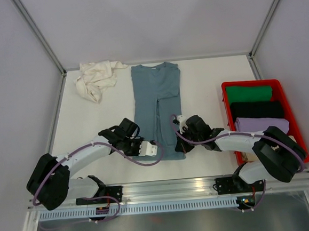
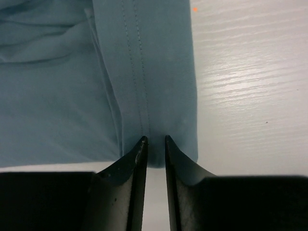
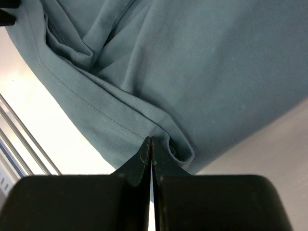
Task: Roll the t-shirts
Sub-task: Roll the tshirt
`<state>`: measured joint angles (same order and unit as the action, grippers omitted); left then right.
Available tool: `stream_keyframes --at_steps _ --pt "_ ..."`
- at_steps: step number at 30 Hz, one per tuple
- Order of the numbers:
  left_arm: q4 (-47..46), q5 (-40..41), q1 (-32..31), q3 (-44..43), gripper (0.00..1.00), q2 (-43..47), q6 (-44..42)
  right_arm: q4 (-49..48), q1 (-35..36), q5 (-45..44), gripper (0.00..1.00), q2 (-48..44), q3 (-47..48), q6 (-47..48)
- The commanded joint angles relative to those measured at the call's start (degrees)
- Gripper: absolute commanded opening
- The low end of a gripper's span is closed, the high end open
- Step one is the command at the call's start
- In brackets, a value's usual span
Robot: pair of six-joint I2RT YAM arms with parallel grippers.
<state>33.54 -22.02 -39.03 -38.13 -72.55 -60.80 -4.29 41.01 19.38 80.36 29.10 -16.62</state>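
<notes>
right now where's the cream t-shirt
In the top view, the cream t-shirt lies crumpled at the far left of the table, beside the blue-grey t-shirt.

Over on the right sits a red plastic crate [image 1: 251,82], long side running near to far. Inside it, four rolls of cloth lie side by side: a green roll [image 1: 249,93] at the far end, a black roll [image 1: 257,110] just behind it, then a lavender roll [image 1: 261,124] nearer still, and a beige roll at the near end. It all rests on a white table [image 1: 90,120] with a faint wood grain. An aluminium rail [image 1: 171,188] runs along the near edge. Pale lilac walls [image 1: 157,19] close in the left, right and far sides.
</notes>
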Motion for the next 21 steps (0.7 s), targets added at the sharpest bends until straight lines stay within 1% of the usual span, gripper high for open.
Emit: stream_keyframes --at_steps 1,4,6,8,9,10,11,12,13,14,15,16,17,18,20,21 --pt "-3.31 6.02 -0.09 -0.20 0.25 -2.15 2.87 1.31 -0.15 -1.36 0.00 -1.08 1.22 1.59" --pt "-3.39 5.94 0.09 2.70 0.25 -1.54 3.14 2.10 -0.41 -1.62 0.00 -2.65 0.87 2.21" --pt "-3.13 4.97 0.18 2.88 0.27 -0.14 4.01 1.31 -0.76 -0.74 0.00 -4.41 0.25 2.56" --pt "-2.34 3.31 0.18 2.01 0.31 2.05 4.98 2.26 -0.76 -0.57 0.01 -5.47 1.30 3.95" --pt "-2.08 2.69 0.18 1.48 0.36 3.11 5.16 2.88 -0.76 -0.13 0.02 -6.61 1.92 4.84" --pt "-1.90 2.16 0.18 0.78 0.38 4.60 4.64 3.58 -0.76 -0.13 0.04 -7.49 2.53 5.71" --pt "-1.90 1.64 0.09 0.86 0.41 6.09 3.68 5.68 -0.76 -0.13 0.09 -8.54 3.15 8.16" --pt "-1.99 0.93 0.00 1.04 0.47 9.59 2.36 6.75 -0.59 -0.65 0.11 -11.42 4.11 9.66" --pt "-1.99 0.67 -0.43 2.34 0.50 11.45 -0.70 8.06 -0.50 -1.35 0.14 -13.10 4.56 11.24" --pt "-1.99 0.23 -0.61 3.23 0.55 13.04 -2.21 10.68 -0.32 -2.14 0.18 -15.03 5.34 15.61" --pt "-1.99 0.22 -0.87 4.02 0.57 16.10 -3.35 11.93 -0.23 -3.98 0.20 -18.88 5.61 18.09" --pt "-1.99 0.40 -1.92 6.03 0.59 17.17 -4.67 12.99 -0.15 -5.47 0.23 -21.01 5.70 20.29" --pt "-2.07 2.05 -2.89 7.09 0.61 18.23 -4.94 13.52 0.03 -6.45 0.29 -23.03 5.18 21.79" --pt "-2.07 3.03 -3.86 8.24 0.62 18.93 -5.21 13.44 0.47 -7.15 0.31 -26.97 4.57 25.81" --pt "-2.77 6.01 -7.11 11.40 0.63 20.61 -4.77 11.52 1.26 -8.56 0.32 -30.33 1.33 29.26" --pt "-4.08 6.81 -7.99 12.37 0.64 20.96 -4.42 10.89 3.26 -7.96 0.32 -32.87 -0.08 34.32"
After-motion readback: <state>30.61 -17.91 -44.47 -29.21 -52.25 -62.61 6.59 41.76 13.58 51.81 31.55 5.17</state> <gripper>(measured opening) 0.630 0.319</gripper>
